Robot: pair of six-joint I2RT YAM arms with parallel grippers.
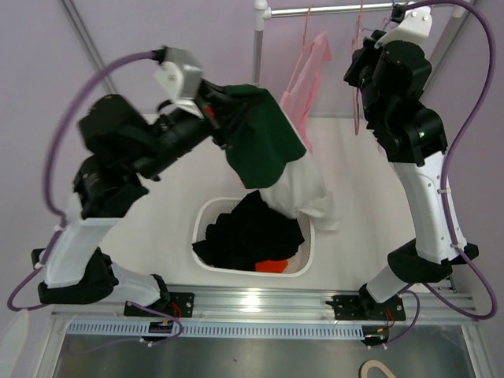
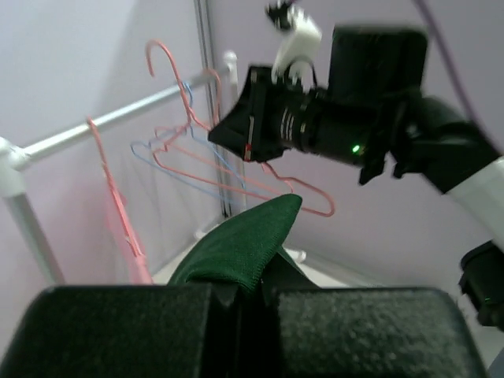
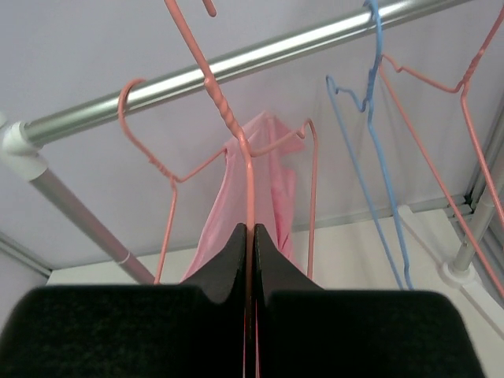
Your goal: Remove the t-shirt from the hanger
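Note:
A dark green t-shirt [image 1: 264, 142] hangs from my left gripper [image 1: 214, 118], which is shut on a fold of it above the basket. In the left wrist view the green t-shirt [image 2: 244, 240] bunches between the closed jaws of the left gripper [image 2: 250, 291]. My right gripper [image 1: 358, 77] is up by the rail, shut on the thin wire of a pink hanger [image 3: 249, 185]. That wire runs up from the right gripper [image 3: 250, 232] to a twisted neck. In the top view the shirt hangs well left of the hanger [image 1: 358, 106], with open space between them.
A white basket [image 1: 206, 216] below holds black clothes [image 1: 248, 232] and something orange [image 1: 272, 266]. The white lower part of the green t-shirt hangs over the basket. The metal rail [image 3: 236, 67] carries a pink garment [image 3: 264, 197], a blue hanger [image 3: 370, 142] and other pink hangers.

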